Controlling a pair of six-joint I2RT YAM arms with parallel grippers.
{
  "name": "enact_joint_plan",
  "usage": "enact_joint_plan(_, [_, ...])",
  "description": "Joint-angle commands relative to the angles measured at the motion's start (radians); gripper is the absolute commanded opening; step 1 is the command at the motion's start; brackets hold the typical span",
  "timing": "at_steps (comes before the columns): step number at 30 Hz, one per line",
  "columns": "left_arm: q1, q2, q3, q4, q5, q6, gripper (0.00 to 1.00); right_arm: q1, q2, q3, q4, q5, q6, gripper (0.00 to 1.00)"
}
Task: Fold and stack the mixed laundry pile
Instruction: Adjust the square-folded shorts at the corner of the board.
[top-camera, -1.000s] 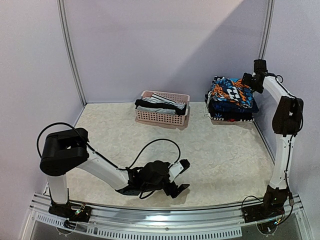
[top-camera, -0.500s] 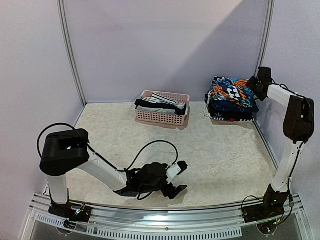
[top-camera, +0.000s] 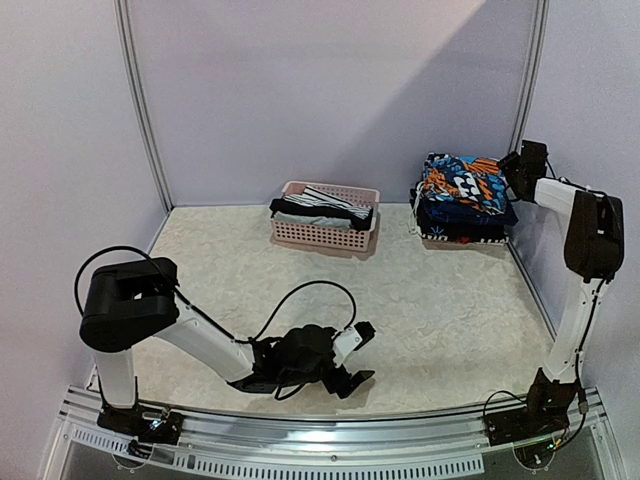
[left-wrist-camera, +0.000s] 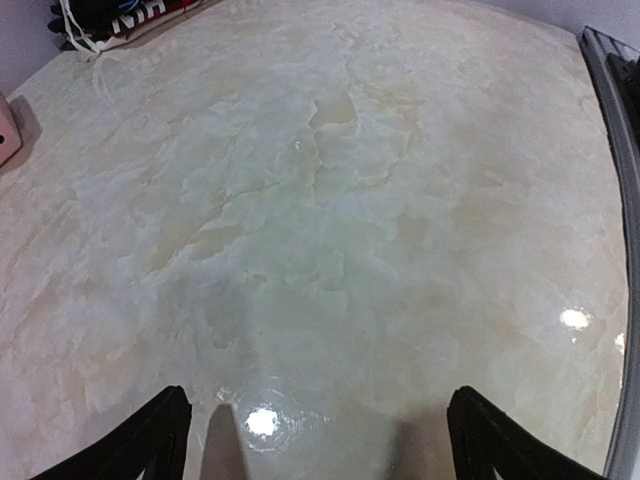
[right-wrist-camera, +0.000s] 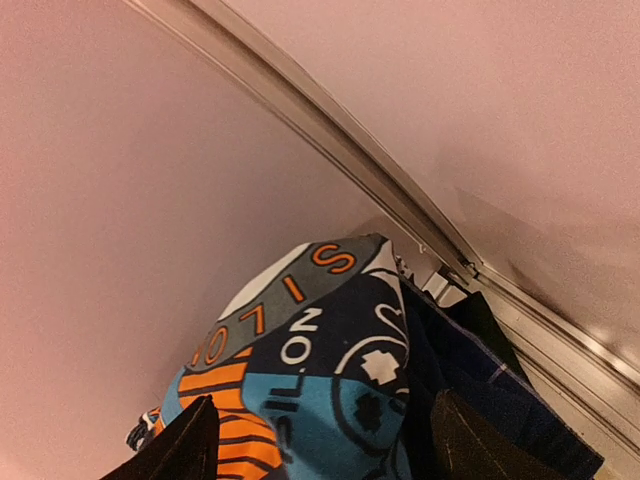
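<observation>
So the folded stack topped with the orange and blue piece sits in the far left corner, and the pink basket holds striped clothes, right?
Not quite: the top external view shows the folded stack in the far right corner, not the left. The pink basket does hold striped clothes.

Left tool (left-wrist-camera: 318, 425) spread wide, black fingers (left-wrist-camera: 155, 445) low over pale marbled bench (left-wrist-camera: 330, 200), glare spot (left-wrist-camera: 262, 421), metal rail (left-wrist-camera: 615, 150) at right edge
</observation>
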Motion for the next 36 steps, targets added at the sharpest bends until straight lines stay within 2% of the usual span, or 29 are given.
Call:
enact_joint_plan(1, [-0.001,0.037,0.032,-0.026,-0.006,-0.003,0.91,-0.001,0.041,0.023,0.059,-0.025,0.046,0.73])
enact_joint_plan(3, [0.003,0.043,0.04,-0.031,-0.004,0.0,0.91,-0.004,0.064,0.04,0.07,-0.04,0.048,0.71])
enact_joint_plan(7, [0.012,0.05,0.044,-0.033,0.002,-0.002,0.91,-0.016,0.122,0.081,0.108,-0.098,0.052,0.57])
enact_joint_plan(11, [0.026,0.063,0.05,-0.034,0.015,-0.008,0.91,-0.023,0.168,0.139,0.119,-0.115,0.009,0.27])
enact_joint_plan(13, [0.034,0.069,0.059,-0.044,0.024,-0.009,0.91,-0.027,0.187,0.182,0.098,-0.114,-0.009,0.16])
enact_joint_plan(16, [0.044,0.076,0.075,-0.055,0.03,-0.009,0.9,-0.033,0.233,0.279,0.05,-0.12,-0.056,0.09])
enact_joint_plan(22, [0.058,0.093,0.113,-0.084,0.042,-0.013,0.9,-0.041,0.343,0.518,-0.114,-0.106,-0.227,0.01])
enact_joint_plan(25, [0.062,0.103,0.128,-0.099,0.047,-0.015,0.9,-0.048,0.38,0.591,-0.163,-0.092,-0.289,0.0])
enact_joint_plan(29, [0.066,0.117,0.154,-0.114,0.059,-0.017,0.9,-0.051,0.405,0.619,-0.165,-0.11,-0.329,0.03])
enact_joint_plan(32, [0.066,0.116,0.168,-0.122,0.069,-0.015,0.89,-0.068,0.487,0.756,-0.26,-0.186,-0.31,0.07])
enact_joint_plan(36, [0.066,0.105,0.155,-0.114,0.068,-0.023,0.88,-0.077,0.541,0.761,-0.263,-0.226,-0.269,0.12])
